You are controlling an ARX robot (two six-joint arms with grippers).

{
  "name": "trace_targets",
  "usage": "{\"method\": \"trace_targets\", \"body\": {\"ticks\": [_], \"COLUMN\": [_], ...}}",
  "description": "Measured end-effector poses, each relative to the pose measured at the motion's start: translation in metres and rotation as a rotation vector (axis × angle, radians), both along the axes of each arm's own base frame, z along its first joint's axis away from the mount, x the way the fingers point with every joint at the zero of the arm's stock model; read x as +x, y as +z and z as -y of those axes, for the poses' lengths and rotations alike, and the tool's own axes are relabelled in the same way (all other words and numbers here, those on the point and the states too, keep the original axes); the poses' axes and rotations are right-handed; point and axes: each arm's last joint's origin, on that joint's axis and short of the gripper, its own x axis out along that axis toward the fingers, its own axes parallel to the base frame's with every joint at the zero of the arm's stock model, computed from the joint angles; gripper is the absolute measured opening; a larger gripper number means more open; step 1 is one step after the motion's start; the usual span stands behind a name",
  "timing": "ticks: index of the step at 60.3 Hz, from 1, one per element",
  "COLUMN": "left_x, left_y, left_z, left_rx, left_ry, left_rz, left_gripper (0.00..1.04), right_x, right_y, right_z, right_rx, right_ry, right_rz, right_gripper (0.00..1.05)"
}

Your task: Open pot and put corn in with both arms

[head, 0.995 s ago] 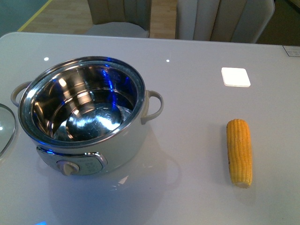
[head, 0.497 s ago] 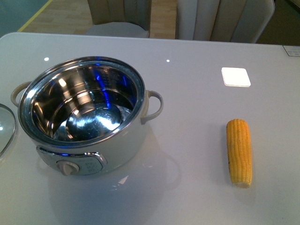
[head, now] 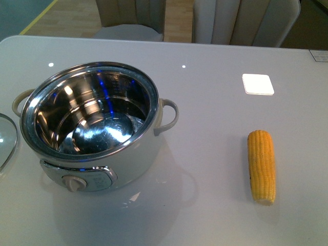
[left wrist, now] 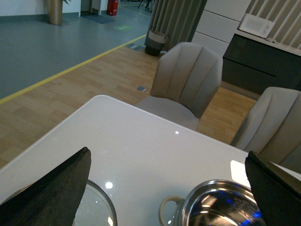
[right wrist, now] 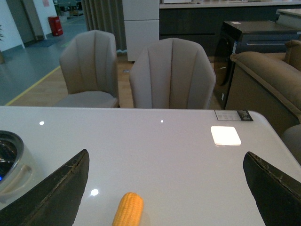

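Note:
The white pot (head: 138,159) stands uncovered at the table's left, its shiny steel bowl empty. A yellow corn (head: 262,166) lies lengthwise at the right, well apart from the pot. Neither arm shows in the front view. In the left wrist view my left gripper (left wrist: 167,151) is open above the table, with the pot's rim (left wrist: 217,183) and a glass lid (left wrist: 96,207) below it. In the right wrist view my right gripper (right wrist: 165,152) is open and empty, with the corn's tip (right wrist: 128,209) lying between and below its fingers (right wrist: 56,193).
The glass lid (head: 5,141) lies flat at the table's left edge beside the pot. A white square light reflection shows at the back right. Upholstered chairs (right wrist: 171,75) stand behind the far edge of the table.
My left gripper has risen and turned, and the blue reflection inside the pot's bowl has shifted. Pot, lid and corn lie where they were.

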Motion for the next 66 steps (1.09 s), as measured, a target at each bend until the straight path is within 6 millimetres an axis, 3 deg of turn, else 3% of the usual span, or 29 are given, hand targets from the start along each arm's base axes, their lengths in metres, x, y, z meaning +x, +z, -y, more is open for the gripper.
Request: {"method": "trace_targets", "body": {"ticks": [9,20,29,51,66], "left_x": [-0.023,-0.046,-0.052,-0.06,-0.07], "left_y": [-0.001,-0.023,-0.018,-0.017,-0.022], "left_z": [0.008,0.022,0.037,0.056,0.059], "left_rx": [-0.054,-0.104,0.164,0.24,0.242], "left_ry": [-0.012,-0.067,-0.122,-0.117,-0.131], "left_rz": [-0.01,-0.074,0.038,0.036,0.006], "left_gripper": [0.98,0.97,0.7,0.03,0.03], "right_x": [0.0,0.0,0.0,0.0,0.0], "right_y": [0.0,0.0,0.0,0.0,0.0], "right_z": [0.0,0.0,0.0,0.0,0.0], "right_rx": [0.0,0.0,0.0,0.0,0.0], "right_ry": [0.0,0.0,0.0,0.0,0.0], "right_rz": [0.0,0.0,0.0,-0.001,-0.001], "right_gripper": [0.96,0.96,0.96,0.96,0.96]}}
